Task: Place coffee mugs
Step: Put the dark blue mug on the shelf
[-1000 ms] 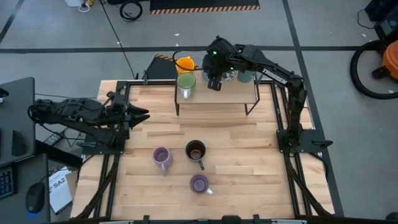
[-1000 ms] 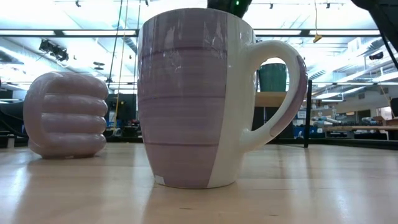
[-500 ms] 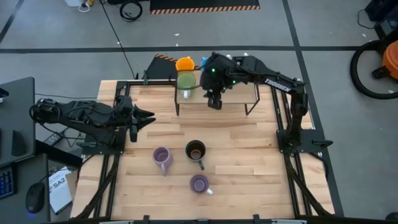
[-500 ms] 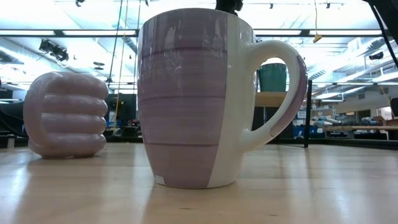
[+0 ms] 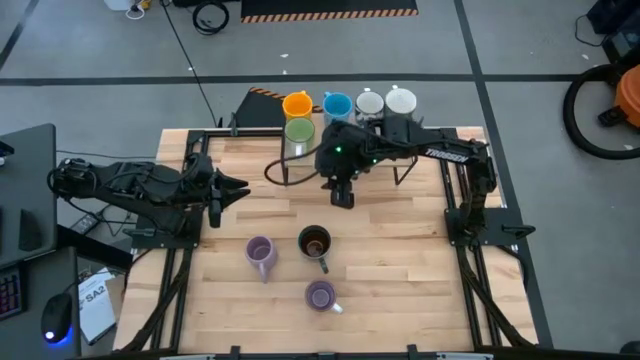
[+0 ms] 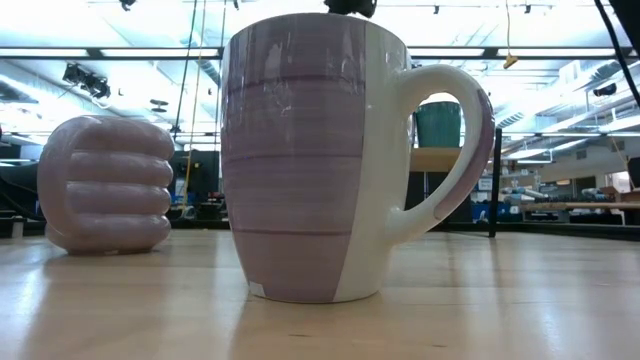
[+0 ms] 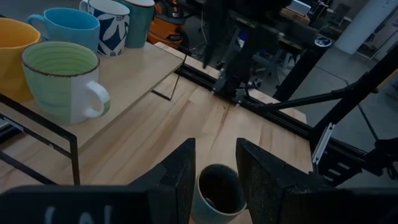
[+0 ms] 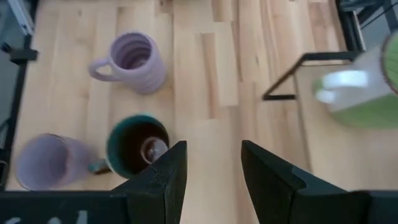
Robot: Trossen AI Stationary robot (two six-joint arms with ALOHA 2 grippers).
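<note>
Three coffee mugs stand on their bases on the wooden table: a ribbed lilac one [image 5: 261, 253], a dark one [image 5: 315, 242] and a smooth lilac one [image 5: 321, 296]. On the raised shelf [image 5: 306, 158] at the far edge stand a green mug [image 5: 299, 131], an orange mug [image 5: 297, 104], a blue mug [image 5: 337, 104], a white mug with a blue pattern and a teal mug. My right gripper [image 5: 341, 195] hangs open in the air between the shelf and the dark mug [image 8: 137, 146], slanting down. My left gripper [image 5: 225, 188] waits open at the table's left, aimed at the dark mug [image 7: 217, 193].
The shelf stands on thin black wire legs [image 7: 163, 92] at the table's far side. Black frame rails [image 5: 465, 225] run along the table's left and right edges. Bare wood lies between the shelf and the three table mugs. The smooth lilac mug [image 6: 310, 160] fills the low view.
My right gripper has swung away from above the shelf toward the table's near edge and now hangs over bare wood in front of the shelf, still open and empty. The blue, white and teal mugs it covered on the shelf show again. No mug has moved.
</note>
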